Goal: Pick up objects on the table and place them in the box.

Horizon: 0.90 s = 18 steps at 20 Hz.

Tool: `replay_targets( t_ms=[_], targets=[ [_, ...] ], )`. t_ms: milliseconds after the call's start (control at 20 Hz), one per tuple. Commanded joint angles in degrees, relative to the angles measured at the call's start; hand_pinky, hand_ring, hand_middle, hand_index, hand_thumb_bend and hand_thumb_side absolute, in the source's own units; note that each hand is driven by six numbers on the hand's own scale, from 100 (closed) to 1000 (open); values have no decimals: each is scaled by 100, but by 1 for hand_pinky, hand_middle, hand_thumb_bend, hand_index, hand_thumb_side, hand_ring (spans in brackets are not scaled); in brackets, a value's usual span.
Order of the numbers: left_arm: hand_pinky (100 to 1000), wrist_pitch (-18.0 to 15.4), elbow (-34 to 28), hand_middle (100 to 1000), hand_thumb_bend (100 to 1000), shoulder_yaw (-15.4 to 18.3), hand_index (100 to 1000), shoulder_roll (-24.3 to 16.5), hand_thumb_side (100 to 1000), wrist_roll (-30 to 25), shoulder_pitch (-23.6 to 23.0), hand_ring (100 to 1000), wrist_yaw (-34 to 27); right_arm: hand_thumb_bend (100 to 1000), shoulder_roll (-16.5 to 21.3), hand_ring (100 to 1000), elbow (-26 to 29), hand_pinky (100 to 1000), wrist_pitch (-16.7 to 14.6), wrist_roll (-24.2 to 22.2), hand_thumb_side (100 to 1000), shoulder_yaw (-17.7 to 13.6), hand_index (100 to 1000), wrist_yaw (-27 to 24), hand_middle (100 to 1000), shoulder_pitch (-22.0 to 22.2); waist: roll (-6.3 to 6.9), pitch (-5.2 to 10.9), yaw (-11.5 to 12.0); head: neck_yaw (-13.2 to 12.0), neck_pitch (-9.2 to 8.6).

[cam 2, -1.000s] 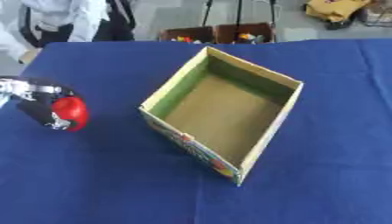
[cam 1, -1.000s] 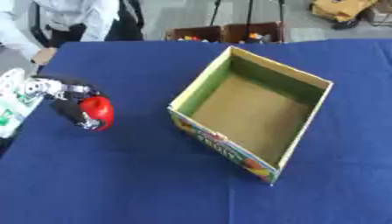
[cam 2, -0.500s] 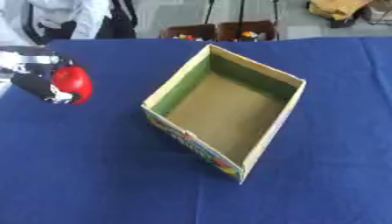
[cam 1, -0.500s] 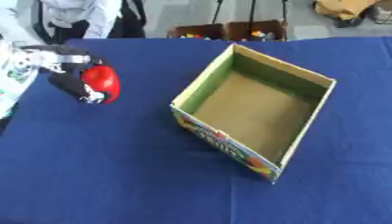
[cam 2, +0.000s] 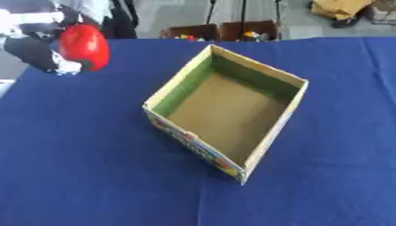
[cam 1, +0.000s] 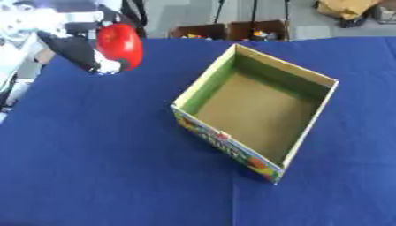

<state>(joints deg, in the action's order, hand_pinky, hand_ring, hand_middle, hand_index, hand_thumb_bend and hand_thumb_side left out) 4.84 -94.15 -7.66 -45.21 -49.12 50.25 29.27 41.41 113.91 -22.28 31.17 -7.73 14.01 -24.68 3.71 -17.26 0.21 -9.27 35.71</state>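
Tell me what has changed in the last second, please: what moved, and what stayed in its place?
The left hand, already closed around the red object, has lifted it from low over the blue table to well above it, at the upper left, a little closer to the box. The grip looks unchanged. The box stayed where it was and still holds nothing. The right hand does not show.

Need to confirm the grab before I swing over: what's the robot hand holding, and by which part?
The left robot hand holds the red object, fingers curled round its left and lower side. The box holds nothing yet.
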Motion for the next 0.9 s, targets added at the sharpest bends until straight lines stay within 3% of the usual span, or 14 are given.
replay_targets(
  t_ms=[50, 500, 900],
  targets=[
    [187, -47, -178, 548, 100, -26, 731, 74, 407, 3, 333, 483, -34, 100, 119, 748, 68, 751, 1, -21, 1000, -36, 807, -69, 736, -52, 43, 237, -22, -17, 33],
    [168, -184, 191, 521, 100, -439, 733, 1007, 389, 224, 1124, 462, 64, 100, 110, 747, 68, 750, -34, -91, 1000, 13, 807, -163, 736, -159, 99, 304, -219, -132, 9],
    [171, -323, 940, 520, 100, -854, 725, 1694, 380, 423, 1399, 465, 389, 100, 85, 748, 68, 751, -58, -158, 1000, 46, 807, -238, 736, -248, 164, 301, -388, -234, -15]
  ],
)
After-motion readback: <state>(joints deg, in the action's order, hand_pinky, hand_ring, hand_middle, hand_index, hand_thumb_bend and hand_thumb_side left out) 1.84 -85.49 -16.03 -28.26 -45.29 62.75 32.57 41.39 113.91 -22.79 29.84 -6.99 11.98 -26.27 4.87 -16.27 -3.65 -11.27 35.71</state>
